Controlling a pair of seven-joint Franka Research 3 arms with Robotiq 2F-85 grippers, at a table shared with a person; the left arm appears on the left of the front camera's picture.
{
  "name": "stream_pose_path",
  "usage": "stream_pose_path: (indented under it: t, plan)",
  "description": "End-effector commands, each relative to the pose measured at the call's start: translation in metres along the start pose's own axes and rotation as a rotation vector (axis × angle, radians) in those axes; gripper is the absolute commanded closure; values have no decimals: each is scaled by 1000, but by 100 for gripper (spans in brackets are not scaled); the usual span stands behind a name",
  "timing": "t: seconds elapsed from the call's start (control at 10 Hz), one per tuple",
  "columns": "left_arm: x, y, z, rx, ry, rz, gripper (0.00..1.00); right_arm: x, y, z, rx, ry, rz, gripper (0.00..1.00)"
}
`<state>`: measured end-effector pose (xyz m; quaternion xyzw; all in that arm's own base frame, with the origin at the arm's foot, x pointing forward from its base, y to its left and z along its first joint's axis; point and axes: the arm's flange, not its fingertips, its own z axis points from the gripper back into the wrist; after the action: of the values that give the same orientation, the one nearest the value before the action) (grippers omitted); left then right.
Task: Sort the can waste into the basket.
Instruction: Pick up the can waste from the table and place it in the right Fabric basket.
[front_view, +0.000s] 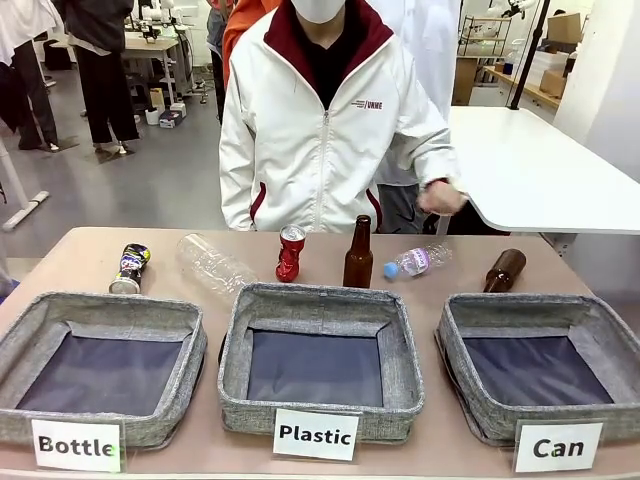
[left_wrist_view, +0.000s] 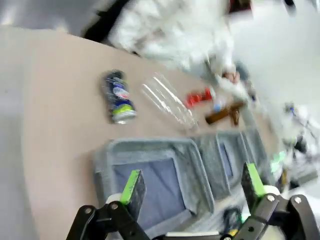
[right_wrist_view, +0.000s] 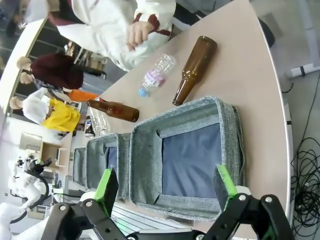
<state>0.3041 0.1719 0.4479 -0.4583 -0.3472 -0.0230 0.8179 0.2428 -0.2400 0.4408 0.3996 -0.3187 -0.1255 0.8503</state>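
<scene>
Front view: three grey baskets are lined up along the near edge of the table (front_view: 90, 255). The Can basket (front_view: 455, 365) is set at the robot's right end, the Plastic basket (front_view: 400, 380) in the middle, the Bottle basket (front_view: 30, 340) at the left. Both cans are out on the table behind the baskets. The red can (front_view: 290, 253) is stood just beyond the Plastic basket, right beside an upright brown bottle (front_view: 358, 253); the dark can (front_view: 130, 268) is parked behind the Bottle basket, well apart from the Can basket. A person in a white jacket (front_view: 300, 130) is seen at the far side.

Left wrist view, pretty smeared: the left hand (left_wrist_view: 192, 182) is held spread wide above the near baskets. The dark can (left_wrist_view: 117, 96) is seen beyond them on the table, maybe lying down, though that can't really be told through the blur; the red can (left_wrist_view: 199, 96) is made out farther off.

Right wrist view: the right hand (right_wrist_view: 166, 182) is spread wide too, nothing pinched, and is hung over the Can basket (right_wrist_view: 145, 150); a lying brown bottle (right_wrist_view: 195, 70) is found just past that basket's far rim.
</scene>
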Motion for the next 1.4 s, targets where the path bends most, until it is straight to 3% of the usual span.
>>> stream_pose_path:
  t: [0.0, 0.2, 0.5, 0.6, 0.7, 1.1, 1.3]
  plan:
    - [38, -36, -78, -64, 213, -269, 0, 1, -2, -2, 21, -17, 26, 0]
    - [51, -68, -176, -157, 329, -413, 0, 1, -2, -2, 21, -17, 26, 0]
    - [33, -89, -301, -112, 451, -471, 0, 1, -2, -2, 21, -17, 26, 0]
    - [33, -89, -314, -42, 454, -390, 0, 1, -2, -2, 21, -17, 26, 0]
    - [27, -103, -290, -131, 469, -457, 0, 1, -2, -2, 21, -17, 26, 0]
    - [28, -100, -304, -112, 469, -449, 0, 1, -2, -2, 21, -17, 26, 0]
    - [52, -83, -339, -272, 528, -442, 0, 1, -2, -2, 21, -17, 26, 0]
